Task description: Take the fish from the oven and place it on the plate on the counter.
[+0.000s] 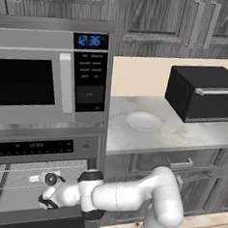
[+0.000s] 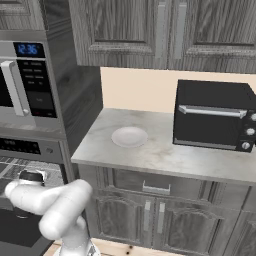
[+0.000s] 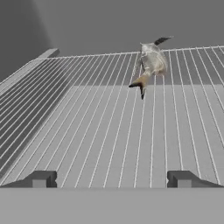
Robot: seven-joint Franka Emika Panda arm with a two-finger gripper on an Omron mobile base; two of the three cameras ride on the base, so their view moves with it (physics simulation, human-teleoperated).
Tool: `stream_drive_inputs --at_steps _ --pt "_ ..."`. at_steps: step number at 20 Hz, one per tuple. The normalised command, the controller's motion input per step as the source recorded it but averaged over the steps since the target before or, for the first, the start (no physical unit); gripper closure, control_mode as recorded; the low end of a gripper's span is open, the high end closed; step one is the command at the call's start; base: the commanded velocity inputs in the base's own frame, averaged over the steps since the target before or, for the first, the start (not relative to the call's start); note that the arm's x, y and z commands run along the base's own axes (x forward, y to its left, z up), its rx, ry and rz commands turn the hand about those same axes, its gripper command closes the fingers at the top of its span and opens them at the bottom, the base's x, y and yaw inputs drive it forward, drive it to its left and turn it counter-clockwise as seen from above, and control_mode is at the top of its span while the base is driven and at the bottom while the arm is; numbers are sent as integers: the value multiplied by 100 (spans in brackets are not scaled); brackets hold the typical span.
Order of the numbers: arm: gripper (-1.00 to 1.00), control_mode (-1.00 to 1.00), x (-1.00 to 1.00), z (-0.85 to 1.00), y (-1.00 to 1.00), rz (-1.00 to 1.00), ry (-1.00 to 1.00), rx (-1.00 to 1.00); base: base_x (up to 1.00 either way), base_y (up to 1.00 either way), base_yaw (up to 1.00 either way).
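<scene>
Inside the oven (image 1: 38,178), the empty, wide-open gripper (image 3: 111,178) faces the fish (image 3: 151,63) far up the rack (image 3: 100,131), needing a straight, level reach.

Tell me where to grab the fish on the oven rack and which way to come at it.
Grip the fish across its thicker pale mid-body, probably from the open front, coming over the wire rack. It lies flat toward the rack's far edge with thin tips at both ends, and the open gripper already faces it.

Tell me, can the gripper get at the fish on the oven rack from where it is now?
Probably yes. The gripper is open inside the oven, and the hand view shows bare wire rack between its fingertips and the fish, lying further in, slightly right.
</scene>
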Motion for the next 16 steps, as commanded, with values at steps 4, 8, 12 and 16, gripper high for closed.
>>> stream_drive_inputs --at_steps 4,8,12,16 --pt "-100 -100 -18 -98 1 0 -9 0 0 0 0" --pt "-100 -100 -38 -95 7 0 -5 0 0 0 0" --pt "-100 -100 -61 -80 13 0 -17 0 0 0 0" --pt "-100 -100 -62 -96 6 0 -12 0 0 0 0"
